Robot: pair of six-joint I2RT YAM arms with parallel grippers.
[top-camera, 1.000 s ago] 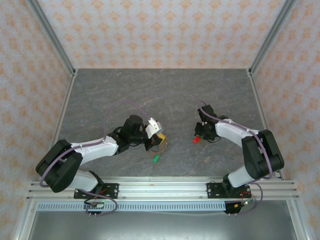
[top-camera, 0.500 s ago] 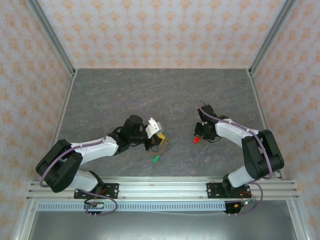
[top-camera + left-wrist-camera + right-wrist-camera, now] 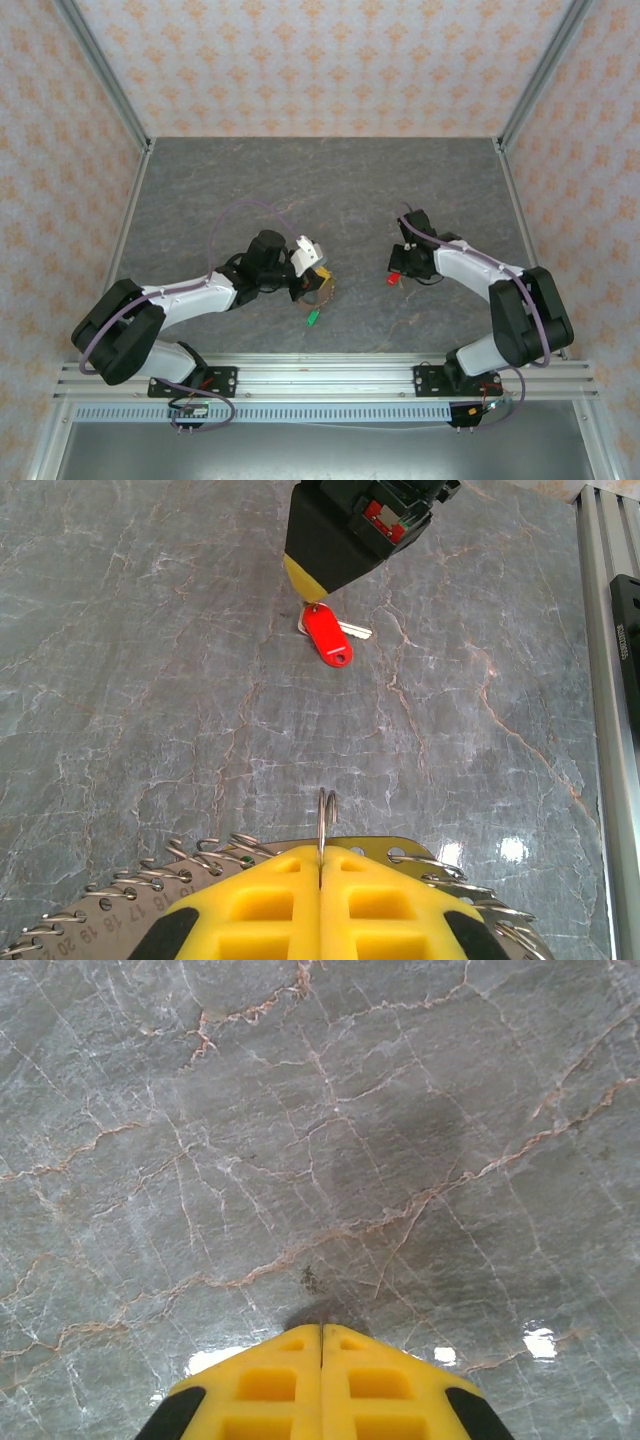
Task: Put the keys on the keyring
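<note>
Red's the one in play: the red key (image 3: pixel 328 640) is lying on the desk (image 3: pixel 150 680) toward its near edge. The right fingers (image 3: pixel 300 578) are sitting clenched at its head, and I can't tell if they're gripping it. The left fingers (image 3: pixel 270 900) are clamping the keyring (image 3: pixel 325 815) upright. The next move is probably calling for lifting the key and lining up its hole.

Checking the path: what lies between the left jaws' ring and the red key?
Nothing: the left wrist view shows bare marbled tabletop from the metal ring to the red key.

red key (image 3: pixel 329 640): plast head, mtl blade | keyring (image 3: pixel 326 815): mtl wire | table (image 3: pixel 150 680): glossy
</note>
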